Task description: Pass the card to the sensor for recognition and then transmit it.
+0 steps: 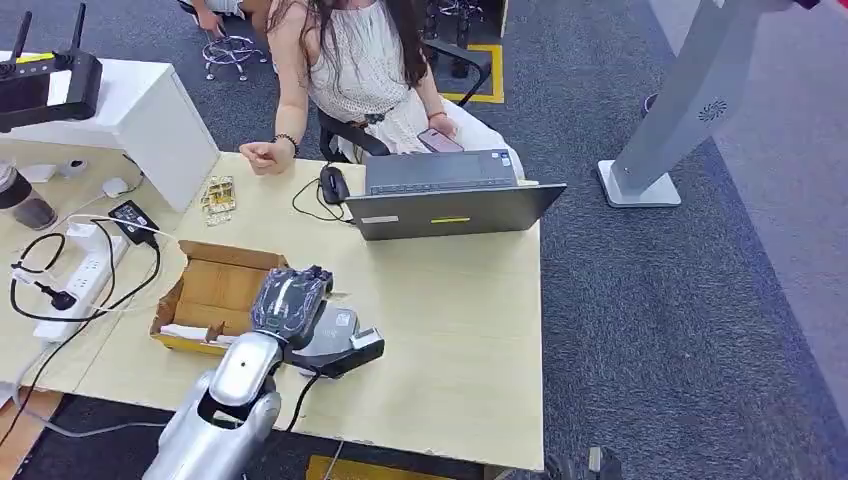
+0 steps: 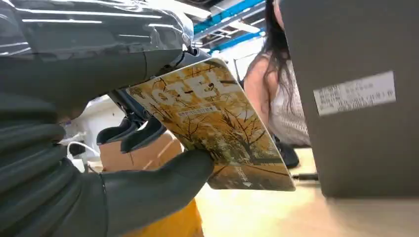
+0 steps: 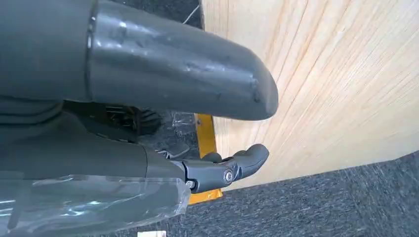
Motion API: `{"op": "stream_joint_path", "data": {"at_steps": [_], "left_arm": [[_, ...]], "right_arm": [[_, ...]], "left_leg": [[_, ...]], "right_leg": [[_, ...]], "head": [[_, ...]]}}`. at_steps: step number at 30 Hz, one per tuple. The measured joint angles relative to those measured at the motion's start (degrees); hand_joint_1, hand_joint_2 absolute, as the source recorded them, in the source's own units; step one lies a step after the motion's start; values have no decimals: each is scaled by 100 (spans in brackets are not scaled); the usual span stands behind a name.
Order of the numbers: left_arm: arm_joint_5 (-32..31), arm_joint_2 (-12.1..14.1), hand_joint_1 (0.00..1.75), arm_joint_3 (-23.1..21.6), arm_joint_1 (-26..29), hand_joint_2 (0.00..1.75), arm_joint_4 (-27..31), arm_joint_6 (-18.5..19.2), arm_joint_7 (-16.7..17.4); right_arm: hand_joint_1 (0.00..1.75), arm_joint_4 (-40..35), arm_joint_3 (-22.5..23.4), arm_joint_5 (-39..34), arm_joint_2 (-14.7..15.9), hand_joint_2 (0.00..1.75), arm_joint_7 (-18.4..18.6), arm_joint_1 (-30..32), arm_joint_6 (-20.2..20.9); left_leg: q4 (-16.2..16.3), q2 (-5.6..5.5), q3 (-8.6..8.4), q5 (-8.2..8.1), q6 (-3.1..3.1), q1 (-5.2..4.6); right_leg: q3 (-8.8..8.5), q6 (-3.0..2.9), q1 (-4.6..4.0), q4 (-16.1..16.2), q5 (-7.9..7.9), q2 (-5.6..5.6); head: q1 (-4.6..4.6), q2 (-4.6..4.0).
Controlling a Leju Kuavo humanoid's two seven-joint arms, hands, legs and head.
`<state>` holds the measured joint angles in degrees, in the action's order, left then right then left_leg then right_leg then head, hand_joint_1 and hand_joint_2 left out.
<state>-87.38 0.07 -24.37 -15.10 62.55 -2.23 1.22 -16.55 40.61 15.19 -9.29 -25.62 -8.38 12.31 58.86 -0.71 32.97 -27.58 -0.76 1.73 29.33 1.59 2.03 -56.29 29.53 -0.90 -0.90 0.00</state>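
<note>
Left robot hand [image 1: 290,303] grips the card [image 2: 217,123], held directly over the sensor [image 1: 340,340] on the table [image 1: 450,310]. Recognition apparently underway; transmitting remains. Right robot hand [image 3: 148,113] holds nothing, fingers apart.

Card [image 2: 217,123] printed with yellow autumn trees; grey laptop [image 1: 450,200]; tan table [image 1: 460,330].
</note>
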Motion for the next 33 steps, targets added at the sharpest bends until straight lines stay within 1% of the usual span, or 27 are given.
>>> {"op": "stream_joint_path", "data": {"at_steps": [4, 7, 12, 17, 20, 22, 25, 27, 30, 31, 33], "left_arm": [[20, 2, 175, -26, 39, 175, 0, 72, 52], [22, 9, 175, -35, 75, 175, 0, 445, 129], [24, 22, 175, -103, 101, 175, -105, 821, 319], [74, 33, 175, -131, 95, 175, -359, 1051, 400], [109, 52, 175, -138, 78, 175, -479, 1045, 406], [136, 55, 175, -157, 30, 175, -560, 977, 398], [221, 59, 175, -168, -19, 175, -599, 696, 337], [240, 52, 175, -168, -33, 175, -516, 231, 337], [293, 39, 175, -149, -130, 175, -54, -456, 288], [306, 39, 175, -123, -186, 175, 104, -622, 293], [284, 37, 175, -28, -377, 175, 400, -842, 345]], "right_arm": [[0, 0, -2, -2, -15, 0, 0, 1, -4], [0, 0, -2, -4, -42, 0, 20, 0, -15], [0, 0, -26, -20, -57, 0, 90, -10, -24], [0, 0, -96, -28, -65, 0, 129, -17, -54], [0, 9, -101, -28, -76, 0, 129, -11, -59], [0, 15, -103, -33, -85, 0, 116, -10, -57], [0, 26, -103, -77, -87, 0, 79, -1, -48], [0, 26, -103, -100, -87, 0, 7, 26, -20], [0, 28, -105, -81, -87, 0, -63, 57, -4], [0, 28, -107, -59, -87, 0, -63, 56, -7], [0, 28, -129, -9, -87, 0, -30, 42, -13]], "left_leg": [[0, 0, 0, 0, 0, 0], [0, 0, 0, 0, 0, 0], [0, -2, 0, 0, 0, 0], [0, -1, 0, 0, 0, 0], [0, -2, 0, 0, 0, 0], [0, -2, 0, 0, 0, 0], [0, -1, -1, 2, 1, 0], [1, -1, -1, 3, 1, 0], [1, -2, 0, 3, 1, 0], [1, -2, 1, 3, 1, -1], [1, -2, 1, 3, 1, 0]], "right_leg": [[-1, 0, 0, 0, 0, 0], [-1, 0, 0, 0, 0, 0], [-2, 0, 0, 0, 0, 2], [-1, 0, 0, 0, 0, 2], [-1, 0, 0, 0, 0, 3], [-2, 0, 0, 0, 0, 3], [0, 0, 0, 0, -1, 2], [0, 0, 0, 0, -1, 2], [-1, 0, 1, -1, -1, 2], [-2, 0, 1, -1, -1, 2], [-2, 0, 0, -2, -1, 2]], "head": [[0, 0], [-2, 0], [0, 0], [0, 0], [0, 0], [0, 0], [-2, 0], [2, 0], [2, 0], [-2, 0], [0, 0]]}}
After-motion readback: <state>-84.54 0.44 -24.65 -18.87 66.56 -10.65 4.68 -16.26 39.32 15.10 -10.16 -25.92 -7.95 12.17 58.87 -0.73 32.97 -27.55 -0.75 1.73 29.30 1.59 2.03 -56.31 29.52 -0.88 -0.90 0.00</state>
